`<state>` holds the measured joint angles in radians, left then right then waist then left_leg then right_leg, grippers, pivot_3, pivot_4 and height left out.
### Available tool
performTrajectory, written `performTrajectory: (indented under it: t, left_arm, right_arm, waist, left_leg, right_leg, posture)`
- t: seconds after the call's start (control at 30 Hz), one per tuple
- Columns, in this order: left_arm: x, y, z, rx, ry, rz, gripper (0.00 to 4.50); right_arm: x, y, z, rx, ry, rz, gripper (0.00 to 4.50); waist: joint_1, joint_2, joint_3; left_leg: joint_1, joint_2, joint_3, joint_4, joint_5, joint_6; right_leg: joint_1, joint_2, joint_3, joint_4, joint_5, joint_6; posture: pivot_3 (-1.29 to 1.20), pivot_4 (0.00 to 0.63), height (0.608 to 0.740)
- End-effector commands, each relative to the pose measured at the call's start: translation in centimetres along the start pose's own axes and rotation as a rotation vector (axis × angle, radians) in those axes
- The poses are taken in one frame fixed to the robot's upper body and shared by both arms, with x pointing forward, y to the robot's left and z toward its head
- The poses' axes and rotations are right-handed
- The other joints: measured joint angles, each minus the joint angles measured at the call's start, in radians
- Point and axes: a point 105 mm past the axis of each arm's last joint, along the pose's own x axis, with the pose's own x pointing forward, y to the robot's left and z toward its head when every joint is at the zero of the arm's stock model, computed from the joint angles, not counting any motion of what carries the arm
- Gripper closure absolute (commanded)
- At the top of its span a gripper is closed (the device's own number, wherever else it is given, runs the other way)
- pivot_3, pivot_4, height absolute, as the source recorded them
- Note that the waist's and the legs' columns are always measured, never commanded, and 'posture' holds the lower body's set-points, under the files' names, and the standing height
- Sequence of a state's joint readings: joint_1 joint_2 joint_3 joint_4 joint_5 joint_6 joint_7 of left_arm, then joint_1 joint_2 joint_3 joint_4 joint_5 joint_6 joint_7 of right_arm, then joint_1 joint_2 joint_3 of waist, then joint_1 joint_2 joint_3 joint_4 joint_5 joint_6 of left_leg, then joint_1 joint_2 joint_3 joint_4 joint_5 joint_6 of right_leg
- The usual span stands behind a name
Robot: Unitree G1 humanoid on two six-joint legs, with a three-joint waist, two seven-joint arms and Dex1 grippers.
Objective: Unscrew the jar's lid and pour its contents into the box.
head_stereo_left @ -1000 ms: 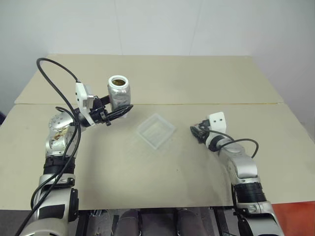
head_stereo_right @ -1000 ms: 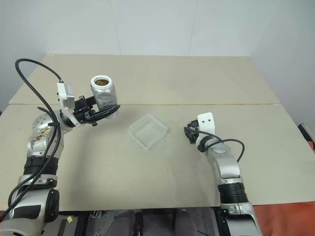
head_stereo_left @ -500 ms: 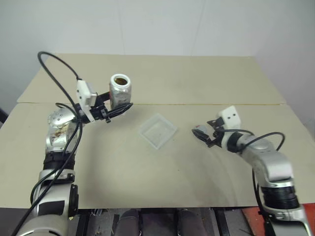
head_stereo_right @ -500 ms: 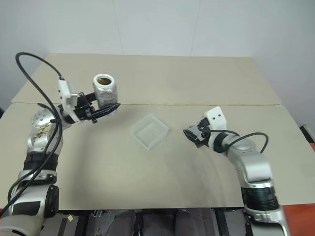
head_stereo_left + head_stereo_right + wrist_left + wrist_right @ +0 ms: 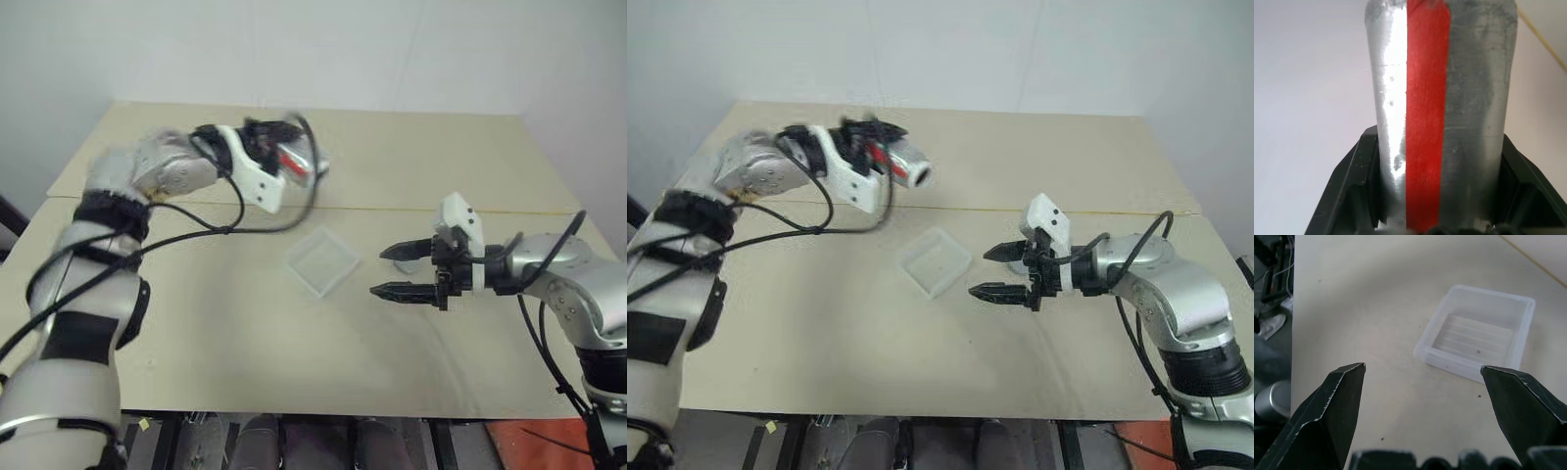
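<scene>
Upper left, the left gripper (image 5: 884,155) clamps the tipped jar (image 5: 902,164); centre-right, the right gripper (image 5: 997,271) gapes beside the box (image 5: 935,261)

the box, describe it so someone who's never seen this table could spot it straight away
On the beige table, look near the middle, just this side of the seam where its two boards meet. The box lies flat there, between the raised left gripper with the jar and the open right gripper: a shallow square tray of clear plastic.
</scene>
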<state>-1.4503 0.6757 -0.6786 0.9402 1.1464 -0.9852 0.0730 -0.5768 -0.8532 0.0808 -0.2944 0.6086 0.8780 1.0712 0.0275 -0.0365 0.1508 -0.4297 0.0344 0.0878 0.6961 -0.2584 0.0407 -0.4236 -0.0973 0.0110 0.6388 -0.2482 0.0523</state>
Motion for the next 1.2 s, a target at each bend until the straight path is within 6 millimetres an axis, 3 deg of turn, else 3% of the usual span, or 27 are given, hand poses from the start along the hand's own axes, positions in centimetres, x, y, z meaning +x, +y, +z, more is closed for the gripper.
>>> performTrajectory:
  t: [0.03, 0.17, 0.23, 0.37, 0.67, 1.0, 1.13, 1.2]
  left_arm:
    - [0.8, -0.5, 0.7, 0.238, -0.075, -0.018, 2.11]
    - [1.8, -1.3, 1.0, 0.428, -0.113, -0.039, 2.11]
    - [2.7, -0.4, 1.8, 0.481, -0.145, 0.024, 2.11]
    - [3.6, 0.1, 2.6, 0.476, -0.163, 0.085, 2.11]
    - [2.9, -0.9, 2.3, 0.388, -0.146, 0.076, 2.11]
    - [0.0, -1.0, -1.5, -0.103, 0.142, 0.235, 2.11]
    - [-1.5, -2.1, -2.5, -0.330, 0.242, 0.308, 2.11]
    - [-2.0, -3.0, -2.3, -0.535, 0.259, 0.364, 2.11]
  right_arm:
    - [-0.8, -0.7, 1.2, -0.020, 0.001, -0.026, 0.08]
    - [-1.5, -1.1, 2.1, 0.009, -0.035, -0.043, 0.08]
    - [-1.8, -1.0, 2.5, 0.022, -0.055, -0.043, 0.08]
    - [-2.0, -1.2, 2.5, 0.031, -0.063, -0.064, 0.08]
    - [-1.9, -1.1, 2.2, 0.045, -0.070, -0.084, 0.08]
    - [-1.9, -1.4, 2.9, 0.066, -0.149, -0.096, 0.08]
    - [-1.9, -1.7, 3.2, 0.036, -0.191, -0.124, 0.08]
    - [-1.9, -1.7, 3.4, 0.012, -0.218, -0.136, 0.08]
  waist:
    - [0.000, 0.000, 0.000]
    - [0.000, 0.000, 0.000]
    - [0.000, 0.000, 0.000]
    - [0.009, 0.000, 0.000]
    - [0.010, 0.000, 0.000]
    - [0.009, 0.000, 0.000]
    - [0.007, 0.000, 0.000]
    - [0.007, 0.000, 0.000]
  left_leg:
    - [0.000, 0.000, 0.000, 0.000, 0.000, 0.000]
    - [-0.001, 0.001, 0.001, 0.000, 0.000, 0.000]
    - [-0.002, 0.000, 0.001, 0.000, 0.000, 0.000]
    - [-0.003, 0.000, 0.000, 0.001, 0.000, 0.000]
    - [-0.003, 0.000, 0.001, 0.001, 0.001, -0.001]
    - [-0.003, 0.000, 0.001, 0.003, 0.003, -0.005]
    - [-0.002, 0.000, 0.001, 0.003, 0.004, -0.006]
    - [-0.002, 0.000, 0.001, 0.003, 0.004, -0.007]
  right_leg:
    - [0.000, 0.000, 0.000, 0.000, 0.000, 0.000]
    - [-0.002, 0.000, 0.000, 0.001, 0.000, 0.000]
    - [-0.003, 0.000, 0.000, 0.001, 0.000, 0.000]
    - [-0.003, -0.001, -0.001, 0.001, 0.000, 0.000]
    - [-0.003, -0.001, -0.001, 0.002, 0.000, 0.000]
    - [-0.003, -0.001, -0.001, 0.003, 0.000, 0.000]
    - [-0.002, -0.001, -0.001, 0.003, 0.000, 0.000]
    - [-0.002, -0.001, -0.001, 0.003, 0.000, 0.000]
  posture:
    - [0.00, 0.150, 0.740]
    - [0.00, 0.150, 0.740]
    - [0.00, 0.150, 0.740]
    - [0.00, 0.150, 0.740]
    - [0.00, 0.150, 0.740]
    - [0.00, 0.150, 0.740]
    - [0.00, 0.150, 0.740]
    - [0.00, 0.150, 0.740]
